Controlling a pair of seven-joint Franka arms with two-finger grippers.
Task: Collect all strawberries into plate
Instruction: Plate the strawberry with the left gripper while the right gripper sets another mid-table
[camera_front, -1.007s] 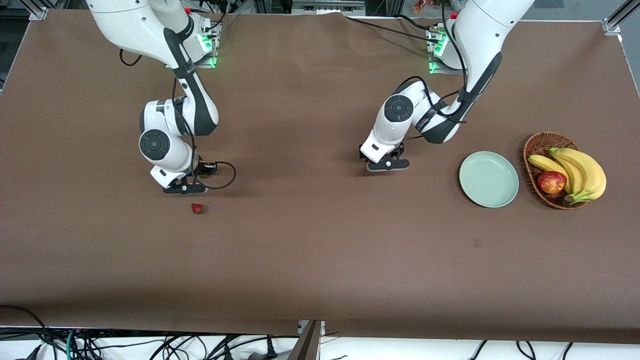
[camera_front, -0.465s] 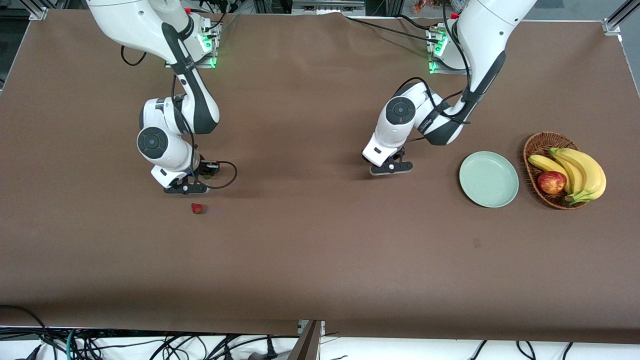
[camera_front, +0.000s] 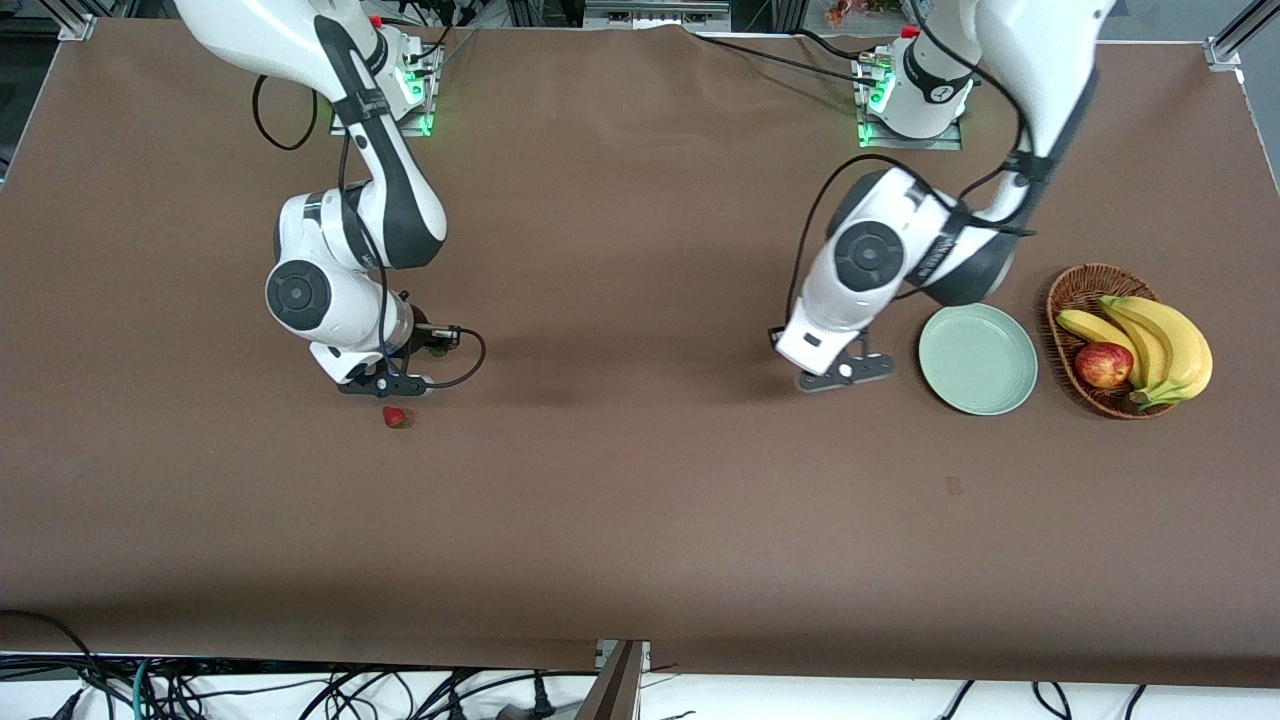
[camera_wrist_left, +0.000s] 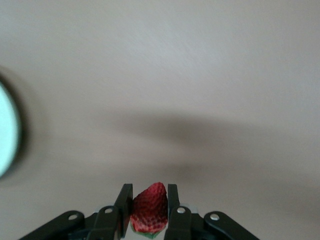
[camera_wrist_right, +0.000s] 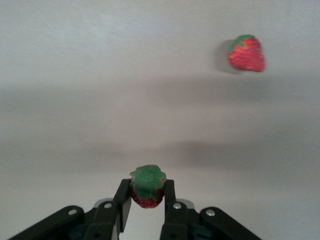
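Note:
My left gripper is shut on a red strawberry and holds it above the table beside the pale green plate. The plate's rim also shows in the left wrist view. My right gripper is shut on a second strawberry, green top showing, low over the table. A third strawberry lies on the table just nearer the front camera than the right gripper; it also shows in the right wrist view. The left held berry is hidden in the front view; the right one's green top peeks out. The plate holds nothing.
A brown wicker basket with bananas and a red apple stands beside the plate at the left arm's end of the table. Cables hang along the table's front edge.
My left gripper has moved with its strawberry toward the plate and now sits close beside it. My right gripper has risen higher above the table.

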